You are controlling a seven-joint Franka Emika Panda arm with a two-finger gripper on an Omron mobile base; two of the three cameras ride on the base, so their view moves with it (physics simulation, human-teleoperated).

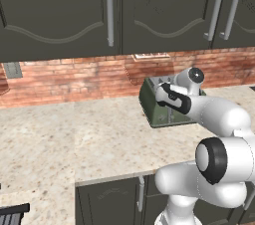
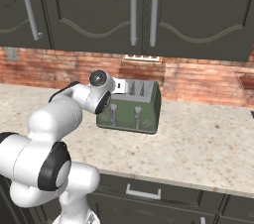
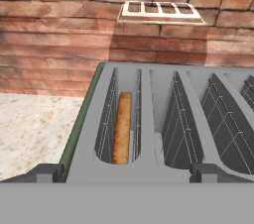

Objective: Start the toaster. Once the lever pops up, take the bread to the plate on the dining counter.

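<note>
Hand view: jaws spread wide over toaster (image 3: 149, 119), bread (image 3: 121, 129) in leftmost slot.

A dark olive-green toaster (image 2: 133, 110) with a silvery grey slotted top and pale grey levers stands on a beige worktop (image 1: 74, 139) speckled with brown. A golden-brown slice of bread (image 3: 121, 129) shows in the toaster's leftmost slot in the hand view, against grey wire grilles. Behind the toaster runs a red-brown brick wall (image 1: 74, 77) with paler mortar lines, carrying a white outlet plate (image 3: 159, 12). Above the toaster hang dark charcoal cabinets (image 2: 99, 10) with curved moulded lines and brushed-silver bar handles (image 2: 133, 11). The dark grey fingers (image 3: 206, 172) sit at the toaster's near edge in the hand view.
</note>
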